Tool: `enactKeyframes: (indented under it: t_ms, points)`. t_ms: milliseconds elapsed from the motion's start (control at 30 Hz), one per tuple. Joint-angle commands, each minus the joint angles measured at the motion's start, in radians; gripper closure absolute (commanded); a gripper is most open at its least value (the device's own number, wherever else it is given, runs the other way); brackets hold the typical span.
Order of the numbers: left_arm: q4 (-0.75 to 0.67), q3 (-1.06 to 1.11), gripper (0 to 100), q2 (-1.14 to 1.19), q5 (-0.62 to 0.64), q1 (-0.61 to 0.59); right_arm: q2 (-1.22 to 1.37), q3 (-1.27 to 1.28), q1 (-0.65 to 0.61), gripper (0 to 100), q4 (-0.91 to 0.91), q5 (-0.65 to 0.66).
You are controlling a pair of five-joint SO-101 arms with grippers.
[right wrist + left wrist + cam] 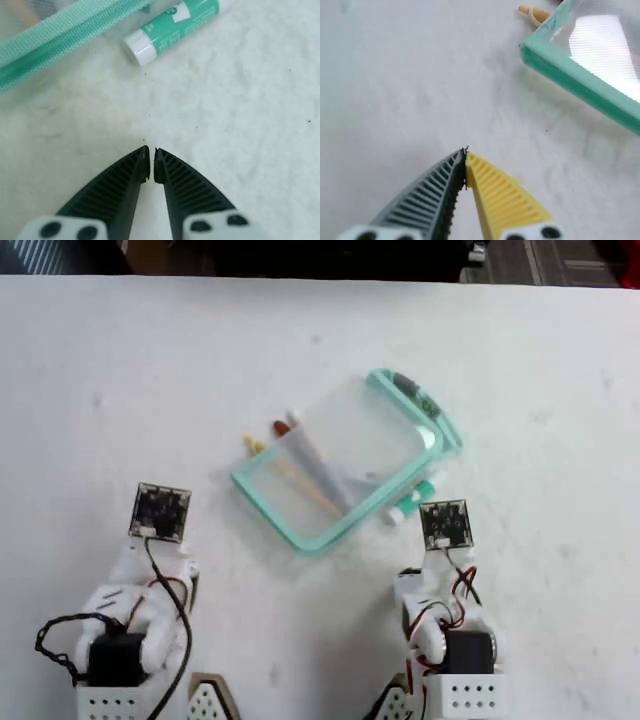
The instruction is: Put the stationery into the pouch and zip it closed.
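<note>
Currently: pouch (375, 430) at table centre, pens (310, 465) partly inside. Glue stick (172, 31) lies outside, touching its near-right edge. Left gripper (465, 155) and right gripper (149, 162): fingers closed, empty.

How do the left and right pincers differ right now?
The left pincer has one grey and one yellow finger; the right pincer has two black ones. The left pincer points toward a corner of the pouch, the right pincer toward the glue stick lying outside it. Both are shut, empty and over the table.
</note>
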Motion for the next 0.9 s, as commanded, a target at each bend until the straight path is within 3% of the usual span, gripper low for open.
enactKeyframes:
  t_ms: [0,167,367,500,667,867]
  points:
    - [-0.006,-0.064,98,-0.001,0.005,0.012,-0.005,0.009,-0.004,97.8,0.005,0.011]
    - [-0.121,-0.064,98,-0.001,0.005,0.015,-0.005,0.009,-0.005,97.7,-0.005,0.011]
    - [-0.361,-0.025,98,-0.001,-0.04,0.024,-0.005,0.009,-0.005,97.7,-0.263,0.009]
    - [-0.479,0.031,98,-0.001,-0.035,0.059,-0.004,0.009,0.002,97.7,-0.294,0.011]
    - [-0.58,0.018,98,-0.001,-0.043,0.145,-0.005,0.009,0.005,97.7,-0.257,0.011]
    - [-0.583,0.012,98,0.002,-0.044,0.269,-0.005,0.009,0.039,97.7,-0.259,0.011]
